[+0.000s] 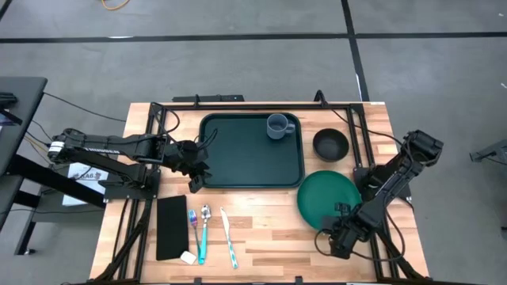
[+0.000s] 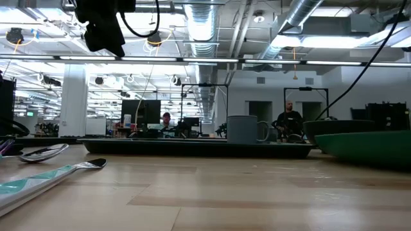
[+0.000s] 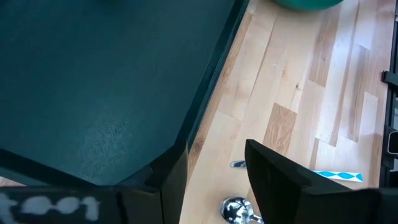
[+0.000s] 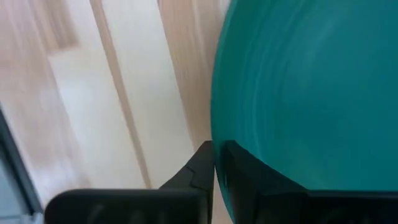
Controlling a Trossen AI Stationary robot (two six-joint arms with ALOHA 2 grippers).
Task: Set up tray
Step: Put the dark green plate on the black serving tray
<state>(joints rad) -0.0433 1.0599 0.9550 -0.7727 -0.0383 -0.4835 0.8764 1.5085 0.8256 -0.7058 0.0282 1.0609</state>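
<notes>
The dark green tray [image 1: 252, 150] lies flat at the table's middle with a grey mug [image 1: 277, 126] standing in its far right corner. My left gripper [image 1: 196, 176] hangs open above the tray's near left corner [image 3: 180, 146] and shows high over the table in the low view [image 2: 103, 32]. The round green plate [image 1: 329, 198] lies right of the tray. My right gripper [image 1: 333, 229] is at the plate's near edge, shut on its rim. My right gripper [image 4: 216, 152] pinches the green plate's rim [image 4: 216, 134] at its near edge, one finger [image 4: 249, 177] on the plate's face and the other finger [image 4: 199, 168] outside the rim. It comes from the table's near right side. Whether the plate is lifted, I cannot tell.
A black bowl [image 1: 330, 144] sits right of the tray, beyond the plate. Near the front edge lie a flat black rectangle [image 1: 171, 227], a fork [image 1: 192, 222], a spoon [image 1: 204, 229], a knife [image 1: 228, 237] and a small white piece [image 1: 188, 256]. Black frame bars run along the table's sides.
</notes>
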